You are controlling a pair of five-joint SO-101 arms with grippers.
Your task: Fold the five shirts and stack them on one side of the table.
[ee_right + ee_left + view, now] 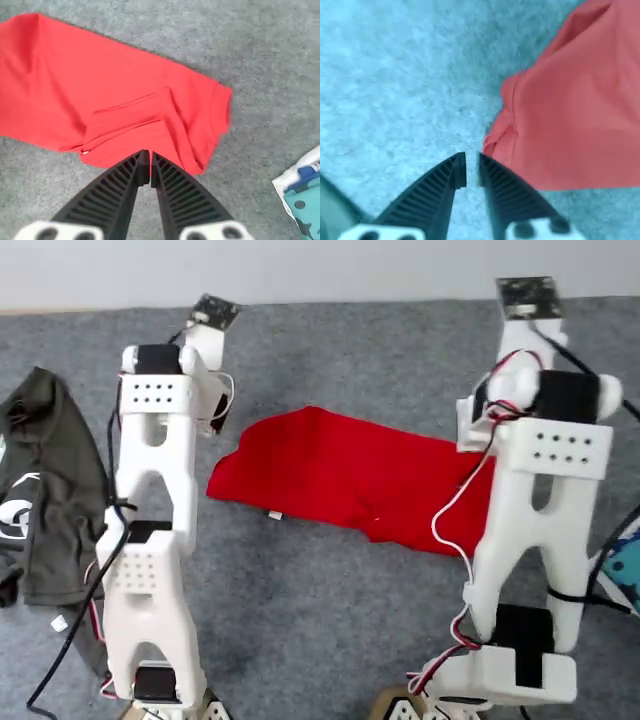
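A red shirt (350, 475) lies partly folded across the middle of the grey table, between the two white arms. In the left wrist view my left gripper (472, 167) hangs just off the red shirt's (580, 110) left corner, above bare cloth; its fingers are all but together and hold nothing. In the right wrist view my right gripper (150, 167) is shut and empty, hovering at the near edge of the red shirt (100, 95), close to a folded-in sleeve. A dark olive shirt (50, 490) with white print lies crumpled at the table's left side.
A teal and white item (625, 565) lies at the right edge, also seen in the right wrist view (302, 195). The left arm (150, 540) and right arm (540, 540) stand along the front. Grey table surface (330, 360) lies open behind the red shirt.
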